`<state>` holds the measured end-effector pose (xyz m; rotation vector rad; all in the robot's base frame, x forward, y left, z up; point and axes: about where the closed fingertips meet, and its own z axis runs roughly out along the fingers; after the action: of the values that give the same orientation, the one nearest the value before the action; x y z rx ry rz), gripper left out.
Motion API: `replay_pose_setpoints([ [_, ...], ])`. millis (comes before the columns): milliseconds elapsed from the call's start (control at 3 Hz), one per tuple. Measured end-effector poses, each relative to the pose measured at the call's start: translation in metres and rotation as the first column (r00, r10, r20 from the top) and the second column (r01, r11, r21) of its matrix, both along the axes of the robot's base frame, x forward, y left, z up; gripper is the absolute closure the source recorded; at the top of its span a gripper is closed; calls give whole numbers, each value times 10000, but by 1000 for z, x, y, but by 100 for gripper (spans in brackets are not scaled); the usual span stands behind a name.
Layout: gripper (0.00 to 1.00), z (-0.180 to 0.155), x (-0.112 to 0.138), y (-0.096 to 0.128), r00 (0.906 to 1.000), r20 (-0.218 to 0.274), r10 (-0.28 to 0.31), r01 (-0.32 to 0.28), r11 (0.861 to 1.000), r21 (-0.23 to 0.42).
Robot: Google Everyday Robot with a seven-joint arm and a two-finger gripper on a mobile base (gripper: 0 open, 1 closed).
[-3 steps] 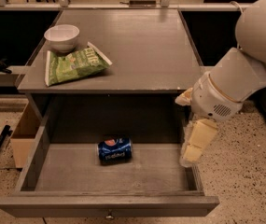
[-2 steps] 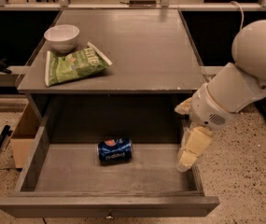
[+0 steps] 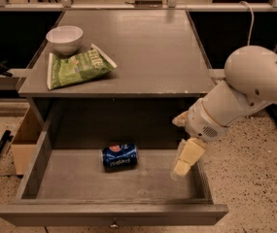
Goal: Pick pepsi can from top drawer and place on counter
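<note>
The pepsi can (image 3: pixel 120 156) lies on its side on the floor of the open top drawer (image 3: pixel 41 154), near the middle. My gripper (image 3: pixel 182 141) hangs over the right side of the drawer, to the right of the can and apart from it. Its pale fingers (image 3: pixel 187 158) are spread open and hold nothing. The counter (image 3: pixel 147 47) is the grey tabletop above the drawer.
A white bowl (image 3: pixel 64 38) and a green chip bag (image 3: pixel 77 68) sit on the counter's left part. A cardboard box (image 3: pixel 25 137) stands on the floor left of the drawer. My white arm (image 3: pixel 254 84) reaches in from the right.
My arm has swung a little to the left, bringing the gripper further in over the drawer's right side. The can has not moved.
</note>
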<state>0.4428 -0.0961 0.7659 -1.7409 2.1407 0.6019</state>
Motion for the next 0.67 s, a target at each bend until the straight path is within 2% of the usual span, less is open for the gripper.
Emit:
replay_pose_setpoints([
  [667,0,-37,19,31,9992,-355,174,-149,9975,696],
])
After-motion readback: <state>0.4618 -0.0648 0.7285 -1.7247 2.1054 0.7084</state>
